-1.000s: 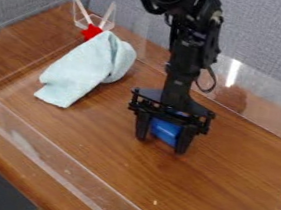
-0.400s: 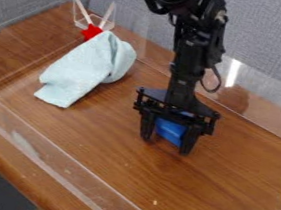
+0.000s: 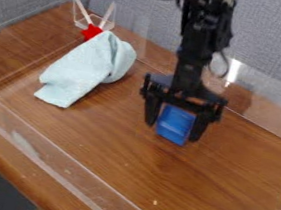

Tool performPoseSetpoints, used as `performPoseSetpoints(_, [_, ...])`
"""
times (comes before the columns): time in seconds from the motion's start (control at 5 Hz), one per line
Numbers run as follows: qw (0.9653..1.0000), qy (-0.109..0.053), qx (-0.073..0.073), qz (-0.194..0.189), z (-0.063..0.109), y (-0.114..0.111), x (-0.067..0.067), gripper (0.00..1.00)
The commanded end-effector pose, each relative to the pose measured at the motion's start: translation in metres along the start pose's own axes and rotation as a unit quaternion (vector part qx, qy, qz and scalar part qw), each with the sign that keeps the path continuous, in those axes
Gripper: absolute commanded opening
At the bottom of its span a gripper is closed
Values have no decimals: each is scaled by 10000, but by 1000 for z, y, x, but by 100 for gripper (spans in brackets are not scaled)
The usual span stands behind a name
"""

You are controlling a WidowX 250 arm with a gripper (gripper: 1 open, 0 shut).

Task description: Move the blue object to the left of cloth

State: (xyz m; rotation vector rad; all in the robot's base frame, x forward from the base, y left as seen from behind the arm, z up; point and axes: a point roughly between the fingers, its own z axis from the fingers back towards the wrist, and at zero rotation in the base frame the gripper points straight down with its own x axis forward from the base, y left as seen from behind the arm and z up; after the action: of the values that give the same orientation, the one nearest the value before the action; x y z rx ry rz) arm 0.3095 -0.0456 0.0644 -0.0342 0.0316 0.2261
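Note:
The blue object (image 3: 176, 125) is a small blue block on the wooden table, to the right of the cloth. The cloth (image 3: 87, 70) is a pale green crumpled piece lying at the back left. My gripper (image 3: 176, 129) points straight down over the blue block, with its black fingers (image 3: 151, 107) on either side of it. The jaws stand apart with a small gap to the block on each side, so nothing is held. The lower sides of the block are partly hidden by the fingers.
A red piece with white sticks (image 3: 91, 28) lies just behind the cloth at the back left. Clear plastic walls (image 3: 36, 176) ring the wooden table (image 3: 223, 192) on the front, left and right.
The gripper has let go of the blue block and risen, so more of the block shows between its fingers. The cloth has not moved.

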Motion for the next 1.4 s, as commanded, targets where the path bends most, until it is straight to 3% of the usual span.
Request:
performPoseSetpoints(0.0, [9991,-412,-117,-66,24,-7,6,100])
performPoseSetpoints(0.6, [9986,-353,-20,394,-1,-7,4,100])
performPoseSetpoints(0.8, [9985,-295,12,467,-11,-6,9,100])
performPoseSetpoints(1.0, [9983,-256,22,524,-19,-6,14,0])
performPoseSetpoints(1.2, [9985,-264,-5,474,-12,-3,15,0])
